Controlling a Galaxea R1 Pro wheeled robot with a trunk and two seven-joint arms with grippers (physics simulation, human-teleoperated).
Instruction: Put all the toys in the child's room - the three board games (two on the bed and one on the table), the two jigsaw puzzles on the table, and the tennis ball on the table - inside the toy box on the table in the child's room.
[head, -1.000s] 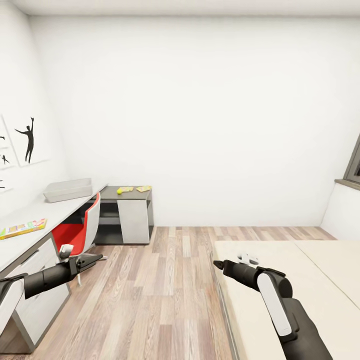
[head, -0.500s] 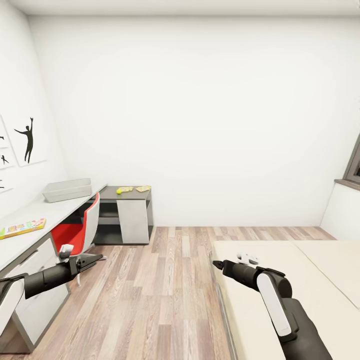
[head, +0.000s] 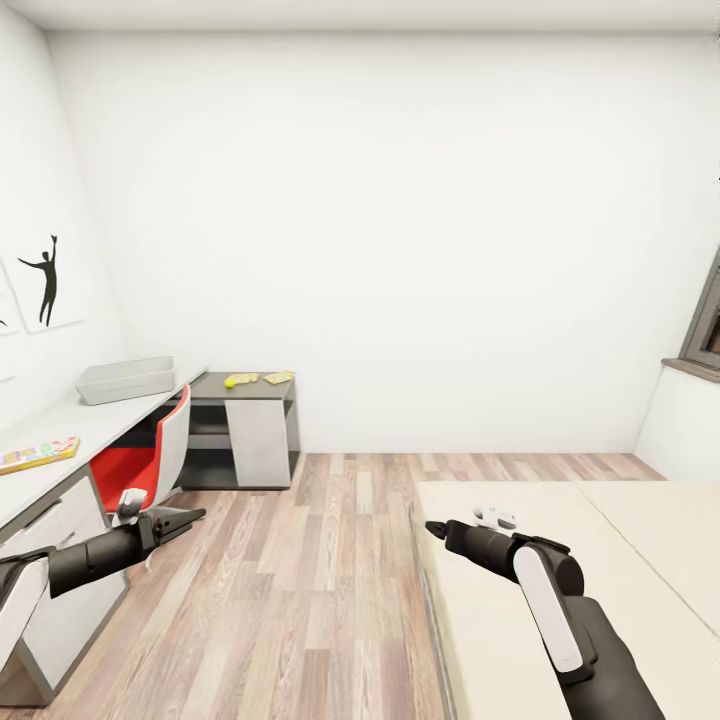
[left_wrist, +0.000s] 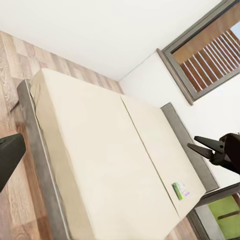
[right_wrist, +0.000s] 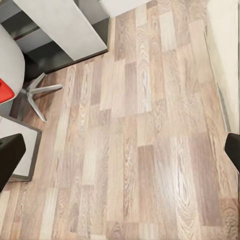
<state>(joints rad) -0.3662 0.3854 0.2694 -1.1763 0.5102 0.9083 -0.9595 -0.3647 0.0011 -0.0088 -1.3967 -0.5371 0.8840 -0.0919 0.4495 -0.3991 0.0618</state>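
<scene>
Wood plank floor (head: 300, 600): we see pale brown boards running between the desk on the left and the bed on the right.
Bed (head: 620, 560): plain beige cover, low, close by on the right; the right arm hangs over its near corner.
Table (head: 70, 425): a long light grey top along the left wall, turning into a dark grey corner section at the far end.
Red chair (head: 150, 460): tucked against the table, near the left arm.
Toy box (head: 125, 379): a shallow grey bin on the table, towards the far end; we cannot see inside it.
Board games: one bright box (head: 38, 455) lies on the near part of the table; the left wrist view shows a green-edged one (left_wrist: 181, 190) on the far corner of the bed. We cannot find the third.
Jigsaw puzzles (head: 262, 378): two thin yellowish sheets on the dark corner section, side by side.
Tennis ball (head: 229, 382): yellow-green, just beside the puzzles.
Left gripper (head: 190, 517): held low over the floor, fingers apart, holding nothing.
Right gripper (head: 432, 527): fingers spread wide in its wrist view, empty.
Step in hand: we judge the robot is travelling through the room with no toy yet picked up.
Next move: drive up to the bed or the table until a toy is within reach, then lower an open gripper onto it.
</scene>
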